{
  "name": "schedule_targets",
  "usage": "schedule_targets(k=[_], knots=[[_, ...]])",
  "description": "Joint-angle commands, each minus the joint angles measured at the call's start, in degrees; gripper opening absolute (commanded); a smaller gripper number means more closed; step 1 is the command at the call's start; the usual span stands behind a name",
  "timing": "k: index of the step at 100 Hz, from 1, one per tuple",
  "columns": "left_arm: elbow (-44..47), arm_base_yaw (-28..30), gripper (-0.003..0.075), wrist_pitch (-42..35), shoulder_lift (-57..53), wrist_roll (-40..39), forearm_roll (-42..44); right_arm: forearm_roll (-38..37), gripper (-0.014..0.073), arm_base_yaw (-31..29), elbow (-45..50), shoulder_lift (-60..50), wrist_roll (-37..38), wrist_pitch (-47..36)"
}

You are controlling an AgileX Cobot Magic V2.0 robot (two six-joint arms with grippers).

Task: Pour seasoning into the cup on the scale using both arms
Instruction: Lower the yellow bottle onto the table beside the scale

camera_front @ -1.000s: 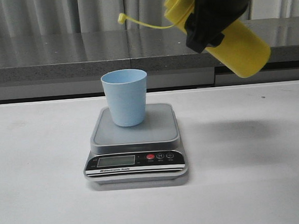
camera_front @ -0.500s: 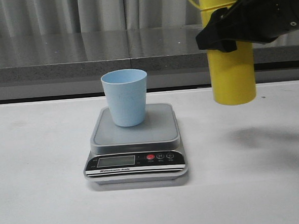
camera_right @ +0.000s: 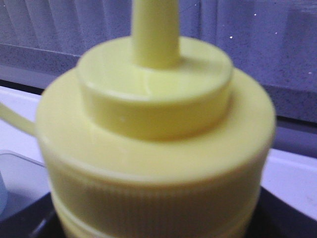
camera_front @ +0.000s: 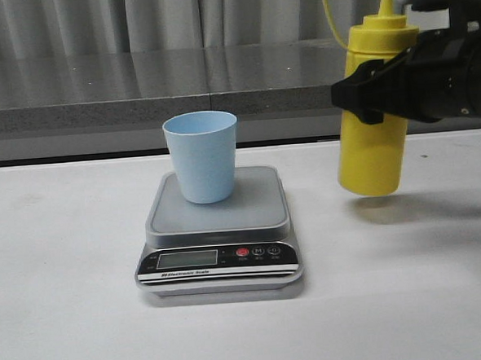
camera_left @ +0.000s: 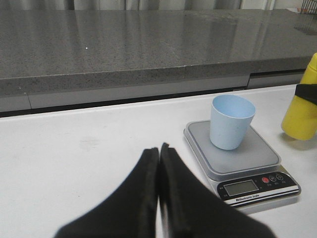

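The pale blue cup (camera_front: pixel 202 156) stands upright on the platform of the silver-grey scale (camera_front: pixel 258 205), mid-table. My right gripper (camera_front: pixel 386 89) is shut on the yellow seasoning bottle (camera_front: pixel 372 162), which is upright, nozzle up, low over the table to the right of the scale. Its yellow tether runs up out of view, and the cap is not visible. The bottle's ribbed top (camera_right: pixel 156 134) fills the right wrist view. My left gripper (camera_left: pixel 159 148) is shut and empty, left of the scale (camera_left: pixel 247 159) and cup (camera_left: pixel 230 121). The left wrist view shows the bottle (camera_left: pixel 300 116) at its edge.
A grey stone ledge (camera_front: pixel 137 88) runs along the back of the white table (camera_front: pixel 68 305), with curtains behind it. The scale's black panel with display and red button (camera_front: pixel 242 252) faces the front.
The bottle went from tilted, nozzle toward the cup and high up, to upright. My right gripper carried it to the right and down toward the table. Cup and scale have not moved.
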Motion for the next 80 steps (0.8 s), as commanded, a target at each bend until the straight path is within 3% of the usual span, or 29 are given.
schedule_targets(k=[1, 26, 38, 47, 64, 80], knots=[[-1.4, 0.0, -0.002, -4.1, 0.5, -0.5, -0.7, 1.3, -0.006, -0.3, -1.7, 1.0, -0.7, -10.0], [-1.4, 0.0, -0.002, -4.1, 0.5, -0.5, -0.7, 7.4, -0.006, -0.3, -3.5, 6.7, -0.7, -12.6], [-1.4, 0.0, -0.002, -4.1, 0.5, -0.5, -0.7, 7.3, -0.0015, -0.3, -3.5, 7.0, -0.7, -11.5], [-1.4, 0.0, -0.002, -4.1, 0.5, -0.5, -0.7, 7.3, 0.0106, -0.3, -3.5, 7.0, -0.7, -9.9], [-1.4, 0.0, -0.002, -4.1, 0.5, -0.5, -0.7, 7.1, 0.0461, -0.3, -3.5, 7.0, -1.4, -9.3], [-1.4, 0.0, -0.002, -4.1, 0.5, -0.5, -0.7, 7.1, 0.0631, -0.3, -3.5, 6.6, -6.0, -8.9]])
